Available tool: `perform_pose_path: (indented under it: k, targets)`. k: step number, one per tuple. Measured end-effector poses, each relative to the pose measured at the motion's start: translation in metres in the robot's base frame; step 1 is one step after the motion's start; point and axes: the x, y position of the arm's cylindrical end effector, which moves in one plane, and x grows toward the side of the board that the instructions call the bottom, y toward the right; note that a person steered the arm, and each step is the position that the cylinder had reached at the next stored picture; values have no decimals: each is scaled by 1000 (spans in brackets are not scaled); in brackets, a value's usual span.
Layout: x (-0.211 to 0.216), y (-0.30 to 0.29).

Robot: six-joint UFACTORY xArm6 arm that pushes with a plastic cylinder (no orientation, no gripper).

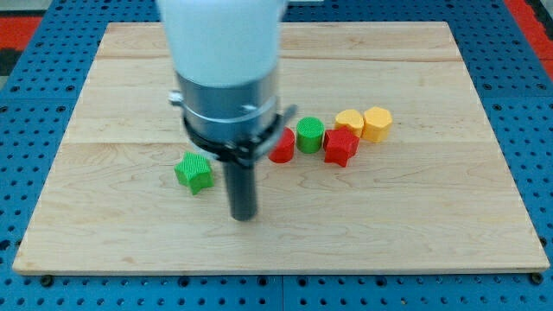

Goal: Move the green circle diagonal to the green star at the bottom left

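While my tip rested right of the green star, the green circle sat well apart; no claw fitted, state not tellable.

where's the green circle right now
The green circle sits right of the board's centre in the camera view, between a red block on its left and the red star on its right, well right of the green star.

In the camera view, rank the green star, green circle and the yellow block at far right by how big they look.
1. green star, largest, though it lies nearer the view's bottom.
2. green circle and yellow block look alike; no ranking.
My tip is right of the star.
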Motion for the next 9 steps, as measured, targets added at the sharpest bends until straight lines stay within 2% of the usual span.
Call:
perform_pose_path:
  k: [3,4,5,6,9]
  targets:
    - [-104,-19]
    - [-142,11]
    - [-166,80]
    - [-150,122]
    - [-75,116]
